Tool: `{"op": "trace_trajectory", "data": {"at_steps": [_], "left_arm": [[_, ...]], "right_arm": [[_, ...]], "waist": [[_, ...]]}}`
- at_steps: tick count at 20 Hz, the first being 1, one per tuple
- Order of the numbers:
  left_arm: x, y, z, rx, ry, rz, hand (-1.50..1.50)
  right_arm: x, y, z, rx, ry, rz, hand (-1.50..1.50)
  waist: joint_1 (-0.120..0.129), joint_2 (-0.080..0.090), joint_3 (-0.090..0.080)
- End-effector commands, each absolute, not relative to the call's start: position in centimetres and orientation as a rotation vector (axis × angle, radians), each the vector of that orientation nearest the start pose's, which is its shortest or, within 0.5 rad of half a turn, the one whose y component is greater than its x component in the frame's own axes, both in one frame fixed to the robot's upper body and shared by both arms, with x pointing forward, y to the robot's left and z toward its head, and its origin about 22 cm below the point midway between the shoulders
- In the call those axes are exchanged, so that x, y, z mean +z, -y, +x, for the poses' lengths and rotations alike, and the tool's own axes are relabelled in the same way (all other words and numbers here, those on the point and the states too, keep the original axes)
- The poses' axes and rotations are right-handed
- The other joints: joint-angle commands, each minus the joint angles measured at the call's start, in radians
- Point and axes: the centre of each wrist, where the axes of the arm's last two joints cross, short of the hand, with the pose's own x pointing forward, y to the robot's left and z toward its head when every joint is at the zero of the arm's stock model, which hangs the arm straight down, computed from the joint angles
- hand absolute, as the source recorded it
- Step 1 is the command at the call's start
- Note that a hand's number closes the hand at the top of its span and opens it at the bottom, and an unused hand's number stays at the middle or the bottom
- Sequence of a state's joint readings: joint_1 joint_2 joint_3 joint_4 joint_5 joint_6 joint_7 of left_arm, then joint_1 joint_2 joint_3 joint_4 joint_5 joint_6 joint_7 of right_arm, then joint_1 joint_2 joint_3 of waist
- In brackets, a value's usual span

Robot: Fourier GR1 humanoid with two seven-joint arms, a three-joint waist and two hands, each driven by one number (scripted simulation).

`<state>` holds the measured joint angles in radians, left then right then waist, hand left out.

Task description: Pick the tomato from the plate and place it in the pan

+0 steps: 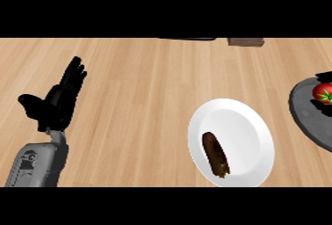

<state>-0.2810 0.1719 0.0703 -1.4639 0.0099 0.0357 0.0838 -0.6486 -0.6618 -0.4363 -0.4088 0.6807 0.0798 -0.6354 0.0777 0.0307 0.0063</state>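
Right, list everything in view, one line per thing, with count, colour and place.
plate: one, white, on the counter right of centre.
brown item: one, dark brown, long, lying on the plate.
pan: one, grey, at the right edge, partly cut off.
tomato: one, red with green stem, in the pan.
counter: one, light wood.
dark objects: two, at the top edge, mostly cut off.
left robot hand: one, black, open, fingers up, at the left.
right robot hand: one, black, at the right edge, mostly cut off.

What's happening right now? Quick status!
Left hand open, resting at left. Right hand mostly out of view. Tomato already in pan. Brown item alone on plate.
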Motion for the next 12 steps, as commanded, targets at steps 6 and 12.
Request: {"op": "trace_trajectory", "data": {"at_steps": [6,12], "left_arm": [[4.3,-25.4,30.1,-0.084,1.652,0.151,0.0],[5.8,-25.7,30.2,-0.083,1.637,0.164,0.0]], "right_arm": [[3.3,48.5,32.4,0.641,1.55,-0.528,-1.5],[4.3,50.0,31.7,0.334,1.753,-0.466,-1.5]], "waist": [[-0.015,-0.002,0.001],[-0.033,-0.014,0.001]]}}
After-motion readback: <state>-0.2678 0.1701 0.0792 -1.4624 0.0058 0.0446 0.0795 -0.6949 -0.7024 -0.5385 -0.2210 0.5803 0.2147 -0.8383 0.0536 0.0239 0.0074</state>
